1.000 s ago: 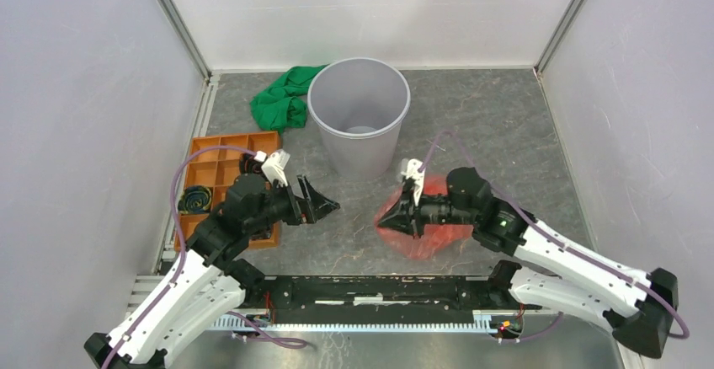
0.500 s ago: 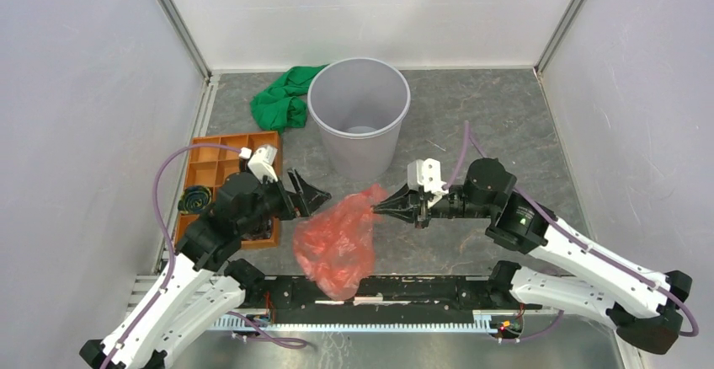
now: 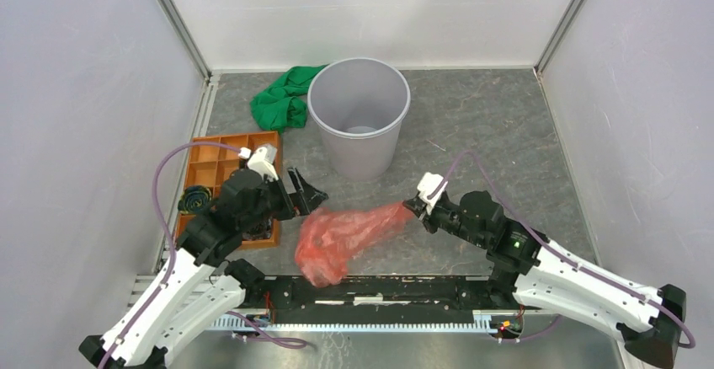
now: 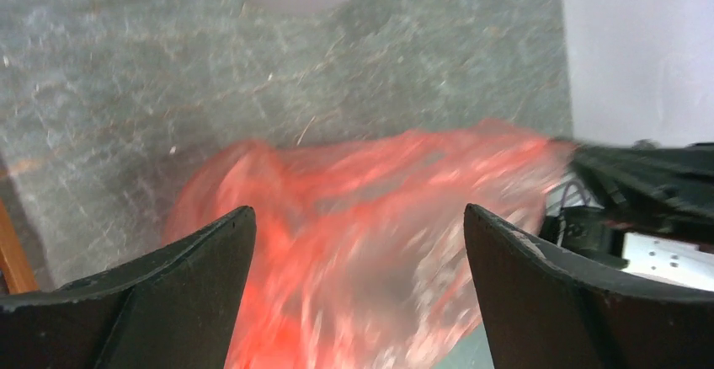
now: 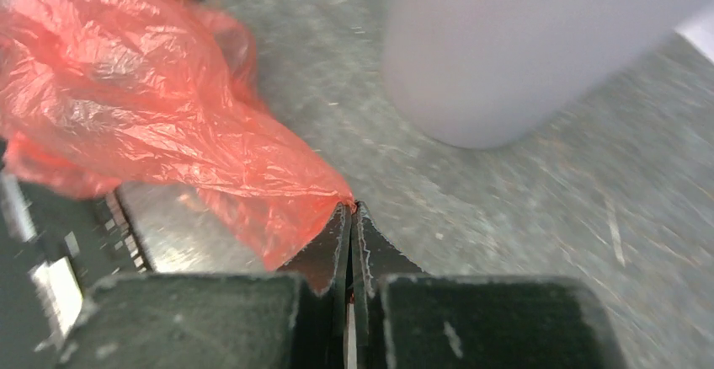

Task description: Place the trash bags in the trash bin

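The red translucent trash bag (image 3: 345,236) hangs stretched in the air at the front middle, above the table. My right gripper (image 3: 412,206) is shut on the bag's right end; in the right wrist view the shut gripper (image 5: 352,209) pinches the bag's corner (image 5: 168,108). My left gripper (image 3: 310,197) is open and empty, just left of and above the bag; in the left wrist view the blurred bag (image 4: 362,243) lies beyond the open gripper (image 4: 358,221). The light-grey trash bin (image 3: 359,116) stands upright behind, also in the right wrist view (image 5: 539,40).
A green cloth (image 3: 282,99) lies left of the bin at the back. An orange compartment tray (image 3: 217,171) sits at the left, partly under my left arm. White walls enclose the table on three sides.
My right gripper lifted the bag off the table, swung it left, then pulled back right and forward, stretching it out. My left gripper drew slightly left, still open.
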`<state>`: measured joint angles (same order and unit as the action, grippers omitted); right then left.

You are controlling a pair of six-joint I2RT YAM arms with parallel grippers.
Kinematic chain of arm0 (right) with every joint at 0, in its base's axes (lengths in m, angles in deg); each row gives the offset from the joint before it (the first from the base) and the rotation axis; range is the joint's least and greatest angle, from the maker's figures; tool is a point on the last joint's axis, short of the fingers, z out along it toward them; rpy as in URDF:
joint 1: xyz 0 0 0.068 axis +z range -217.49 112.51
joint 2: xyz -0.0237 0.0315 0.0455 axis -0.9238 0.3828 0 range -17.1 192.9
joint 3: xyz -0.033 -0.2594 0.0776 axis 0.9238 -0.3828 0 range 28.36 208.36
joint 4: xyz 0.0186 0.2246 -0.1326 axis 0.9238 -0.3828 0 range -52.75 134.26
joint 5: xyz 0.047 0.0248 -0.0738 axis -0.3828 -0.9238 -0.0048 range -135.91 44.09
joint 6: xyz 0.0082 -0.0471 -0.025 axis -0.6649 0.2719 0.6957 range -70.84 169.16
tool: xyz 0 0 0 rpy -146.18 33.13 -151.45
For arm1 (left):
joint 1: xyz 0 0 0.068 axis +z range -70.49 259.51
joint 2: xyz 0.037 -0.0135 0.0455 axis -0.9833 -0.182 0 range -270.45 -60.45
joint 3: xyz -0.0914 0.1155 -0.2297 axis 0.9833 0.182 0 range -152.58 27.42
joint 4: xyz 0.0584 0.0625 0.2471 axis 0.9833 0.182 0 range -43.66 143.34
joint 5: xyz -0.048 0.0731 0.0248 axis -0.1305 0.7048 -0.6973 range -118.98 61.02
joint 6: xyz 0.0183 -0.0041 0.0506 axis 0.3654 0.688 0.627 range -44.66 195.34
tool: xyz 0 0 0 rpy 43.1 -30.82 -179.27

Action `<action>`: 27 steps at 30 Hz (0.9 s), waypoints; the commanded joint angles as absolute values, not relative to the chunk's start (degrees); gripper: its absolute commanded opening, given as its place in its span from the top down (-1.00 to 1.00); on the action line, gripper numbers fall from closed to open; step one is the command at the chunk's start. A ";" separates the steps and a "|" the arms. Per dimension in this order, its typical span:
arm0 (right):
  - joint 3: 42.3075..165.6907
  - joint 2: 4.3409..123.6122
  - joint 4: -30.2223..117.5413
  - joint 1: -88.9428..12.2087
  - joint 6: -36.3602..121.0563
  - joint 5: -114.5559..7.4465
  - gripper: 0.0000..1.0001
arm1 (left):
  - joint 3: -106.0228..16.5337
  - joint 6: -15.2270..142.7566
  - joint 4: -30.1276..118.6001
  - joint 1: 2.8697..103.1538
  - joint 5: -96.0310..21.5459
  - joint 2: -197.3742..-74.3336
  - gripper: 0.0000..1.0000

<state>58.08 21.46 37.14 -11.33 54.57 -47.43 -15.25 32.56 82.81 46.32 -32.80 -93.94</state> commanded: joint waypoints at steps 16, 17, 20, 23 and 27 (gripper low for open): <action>64.41 29.86 27.41 -11.54 41.01 -14.16 0.99 | -3.40 26.03 72.71 42.91 -48.02 -98.62 -0.89; 64.93 30.07 26.62 -11.73 40.87 -13.69 0.99 | -2.80 24.94 70.90 42.26 -48.41 -97.07 -0.88; 66.83 30.86 23.40 -12.79 40.64 -14.85 0.99 | -3.81 23.20 67.03 41.81 -49.75 -93.87 -0.86; 68.75 30.25 20.05 -13.99 40.94 -18.35 0.99 | -8.08 23.96 68.86 41.81 -47.27 -92.49 -0.89; 75.34 27.43 12.60 -14.61 42.02 -17.77 0.99 | -10.78 24.41 66.65 41.82 -48.75 -93.57 -0.97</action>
